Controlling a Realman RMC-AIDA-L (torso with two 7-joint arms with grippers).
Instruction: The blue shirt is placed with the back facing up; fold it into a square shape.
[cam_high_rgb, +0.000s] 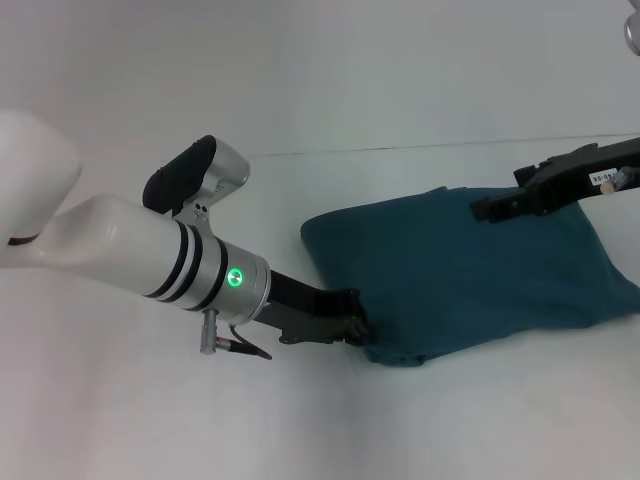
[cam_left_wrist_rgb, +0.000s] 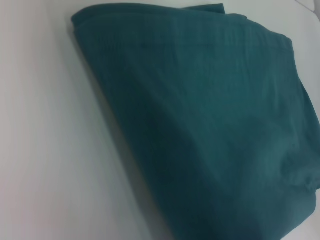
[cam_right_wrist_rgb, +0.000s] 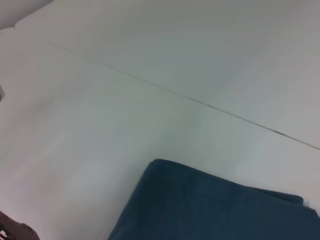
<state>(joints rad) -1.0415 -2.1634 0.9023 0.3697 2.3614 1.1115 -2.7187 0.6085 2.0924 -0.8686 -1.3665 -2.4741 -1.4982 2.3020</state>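
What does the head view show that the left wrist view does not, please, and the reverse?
Only the head view shows both arms: the left pincer at the near-left corner of the blue shirt, the right pincer over its far edge. Only the left wrist view shows the stacked fabric layers at a folded corner up close. Both show the shirt folded into a compact block on the white table.

Blue shirt (cam_high_rgb: 460, 275) on table (cam_high_rgb: 120, 420), seemingly right of centre.
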